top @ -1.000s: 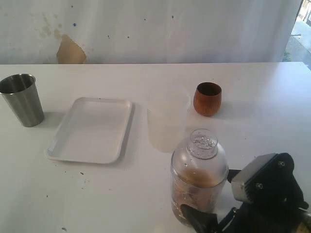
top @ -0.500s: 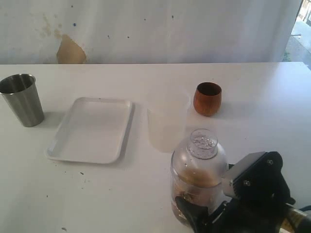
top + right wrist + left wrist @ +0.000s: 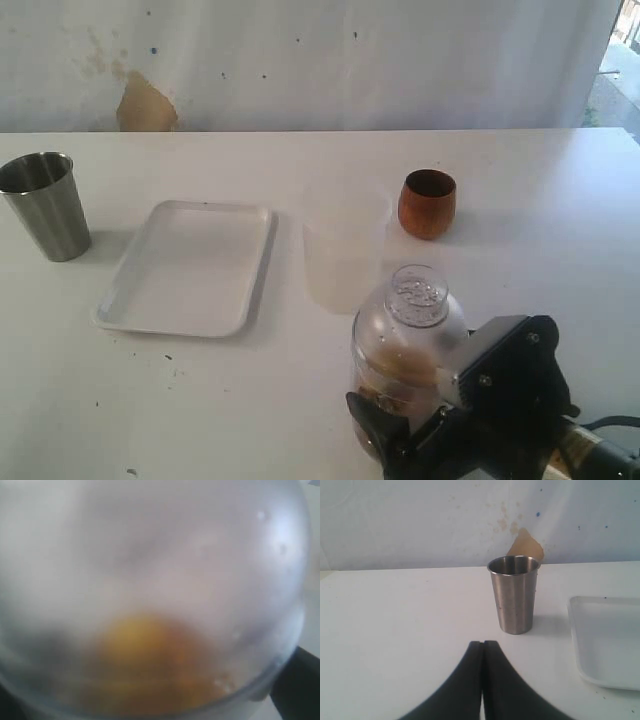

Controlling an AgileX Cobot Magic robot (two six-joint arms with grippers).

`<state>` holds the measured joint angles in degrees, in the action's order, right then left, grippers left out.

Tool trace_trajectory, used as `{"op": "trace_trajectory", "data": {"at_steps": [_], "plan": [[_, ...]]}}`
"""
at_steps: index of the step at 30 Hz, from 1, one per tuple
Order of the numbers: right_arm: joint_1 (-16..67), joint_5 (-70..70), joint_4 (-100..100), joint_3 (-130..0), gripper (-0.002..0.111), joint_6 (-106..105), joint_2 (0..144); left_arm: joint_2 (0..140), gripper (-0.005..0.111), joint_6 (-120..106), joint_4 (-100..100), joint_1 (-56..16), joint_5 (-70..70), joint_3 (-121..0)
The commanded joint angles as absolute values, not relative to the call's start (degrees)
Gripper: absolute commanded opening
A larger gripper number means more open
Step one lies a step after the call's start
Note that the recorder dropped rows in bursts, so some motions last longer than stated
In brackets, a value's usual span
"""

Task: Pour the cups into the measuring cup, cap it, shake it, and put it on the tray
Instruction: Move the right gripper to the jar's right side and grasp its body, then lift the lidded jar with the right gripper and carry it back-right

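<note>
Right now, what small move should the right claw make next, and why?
Probably close on the measuring cup: the right claw stands open, straddling its lower body, the domed cap is already on, and nothing grips it yet.

On the table (image 3: 250, 400), L to R you've got: steel tumbler (image 3: 45, 205) far L, tray (image 3: 190, 265) near its R, frosted plastic cup (image 3: 345, 250) just R of tray, wooden cup (image 3: 427, 203) behind-R. Measuring cup (image 3: 400, 375) w/ domed cap (image 3: 415, 300) on top stands in front of plastic cup.
</note>
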<state>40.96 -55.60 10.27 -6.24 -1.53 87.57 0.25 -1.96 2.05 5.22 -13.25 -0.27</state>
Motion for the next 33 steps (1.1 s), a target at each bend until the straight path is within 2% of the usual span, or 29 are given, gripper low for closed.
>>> {"op": "trace_trajectory", "data": {"at_steps": [1, 10, 20, 22, 24, 25, 26, 27, 28, 29, 33], "plan": [[40.5, -59.8, 10.6, -6.2, 0.105, -1.1, 91.0, 0.0, 0.000, -1.8, 1.3, 5.0, -13.4, 0.0], [40.5, -65.1, 10.6, -6.4, 0.093, -0.9, 92.1, 0.0, 0.000, -1.8, 1.3, 5.0, -13.4, 0.0], [40.5, -62.6, 10.6, -9.3, 0.092, -0.9, 94.2, 0.0, 0.000, -1.8, 1.3, 5.0, -13.4, 0.0], [40.5, -62.6, 10.6, -9.3, 0.088, -0.9, 94.4, 0.0, 0.000, -1.8, 1.3, 5.0, -13.4, 0.0], [40.6, -62.6, 10.5, -9.3, 0.075, -0.7, 94.4, 0.0, 0.000, -1.8, 1.3, 5.0, -13.4, 0.0], [40.6, -62.3, 10.5, -9.3, 0.054, 1.5, 94.4, 0.0, 0.000, -1.8, 1.3, 5.0, -13.4, 0.0], [40.6, -62.2, 10.5, -9.3, 0.040, 2.8, 94.4, 0.0, 0.000, -1.8, 1.3, 5.0, -13.4, 0.0], [40.6, -61.9, 10.5, -9.3, 0.016, 3.3, 94.4, 0.0, 0.000, -1.8, 1.3, 5.0, -13.4, 0.0], [40.6, -61.4, 10.5, -9.3, 0.004, 3.3, 94.4, 0.0, 0.000, -1.8, 1.3, 5.0, -13.4, 0.0], [40.6, -60.3, 10.7, -9.3, 0.001, 3.3, 94.4, 0.0, 0.000, -1.8, 1.3, 5.0, -13.4, 0.0], [40.6, -60.7, 10.9, -9.4, 0.001, -0.9, 94.4, 0.0, 0.000, -1.8, 1.3, 5.0, -13.4, 0.0]]}}
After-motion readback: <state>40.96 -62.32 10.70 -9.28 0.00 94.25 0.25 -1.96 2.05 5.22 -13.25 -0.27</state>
